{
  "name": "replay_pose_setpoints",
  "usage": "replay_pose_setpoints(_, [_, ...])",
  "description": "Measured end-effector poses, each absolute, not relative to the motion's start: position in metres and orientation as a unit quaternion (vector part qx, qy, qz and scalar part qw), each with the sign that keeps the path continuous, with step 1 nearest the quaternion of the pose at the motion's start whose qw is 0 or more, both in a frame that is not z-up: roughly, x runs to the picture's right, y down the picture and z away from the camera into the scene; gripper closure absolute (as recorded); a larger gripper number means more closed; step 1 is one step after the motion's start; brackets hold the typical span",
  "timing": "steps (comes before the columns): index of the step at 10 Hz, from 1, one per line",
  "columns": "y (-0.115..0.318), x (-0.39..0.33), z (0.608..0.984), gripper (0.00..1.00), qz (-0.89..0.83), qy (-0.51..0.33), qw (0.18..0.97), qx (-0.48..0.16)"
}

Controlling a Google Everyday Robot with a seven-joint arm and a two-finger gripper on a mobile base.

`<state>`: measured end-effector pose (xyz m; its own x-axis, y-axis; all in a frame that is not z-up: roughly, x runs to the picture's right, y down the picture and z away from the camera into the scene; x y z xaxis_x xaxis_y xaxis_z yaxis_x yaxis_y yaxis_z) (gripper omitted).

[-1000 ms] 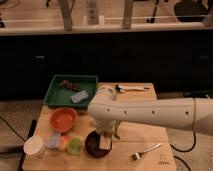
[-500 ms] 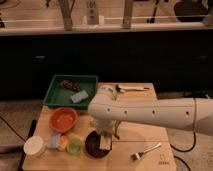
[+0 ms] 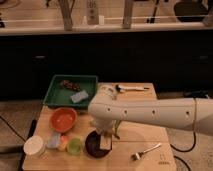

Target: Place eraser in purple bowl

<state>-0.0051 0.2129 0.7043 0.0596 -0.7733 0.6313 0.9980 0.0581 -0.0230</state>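
**While the arm holds over the dark bowl, nothing on the table has shifted**

Although 1 second separates the earliest view from this one, the white robot arm (image 3: 150, 114) reaches in from the right across the pale wooden table (image 3: 127, 146) just as before. Its gripper (image 3: 106, 139) hangs at the same spot, over the right part of the small, glossy, dark purple bowl (image 3: 92, 145). The 2 fingers are closed tight on the small pale tan rectangular eraser (image 3: 105, 144), which hangs above the bowl's right side, over its rim, exactly where it was.

Left of the bowl, the small green cup (image 3: 75, 146), the white round tub (image 3: 34, 146) and the orange bowl (image 3: 63, 119) have not moved. Neither has the green rectangular tray (image 3: 56, 98) behind them, holding its grey-blue flat block (image 3: 79, 96). The metal fork (image 3: 146, 151) lies right of the bowl, unchanged.
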Motion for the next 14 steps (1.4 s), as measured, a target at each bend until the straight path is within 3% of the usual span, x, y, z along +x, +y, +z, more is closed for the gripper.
replay_pose_setpoints(14, [0.2144, -0.0046, 0.7013, 0.95, -0.65, -0.244, 0.68, -0.237])
